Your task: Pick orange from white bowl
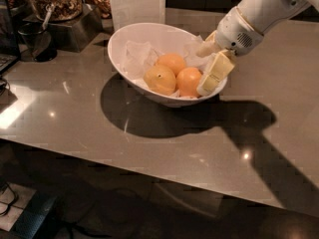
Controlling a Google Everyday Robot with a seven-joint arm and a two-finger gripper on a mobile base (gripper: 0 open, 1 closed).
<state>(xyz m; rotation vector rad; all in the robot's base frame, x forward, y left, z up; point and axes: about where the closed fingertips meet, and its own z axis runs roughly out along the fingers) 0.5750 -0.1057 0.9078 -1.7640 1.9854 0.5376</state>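
Note:
The white bowl (pixel 130 43) stands on the grey counter, lined with crumpled white paper. Three fruits lie in it. The orange (pixel 188 80) is deep orange and sits at the front right. A similar orange fruit (pixel 172 62) lies behind it. A paler yellowish fruit with a dark dot (pixel 159 79) is at the front left. My gripper (pixel 208 63) reaches in over the bowl's right rim, open. Its front finger (pixel 215 74) is right beside the orange's right side and its other finger (pixel 206 49) is further back over the paper. Nothing is held.
Jars of nuts (pixel 55 1) on a metal stand and a dark cup with a spoon (pixel 37 41) are at the back left. A white upright box (pixel 137 4) stands behind the bowl. The counter's front edge (pixel 124 166) runs across the lower frame.

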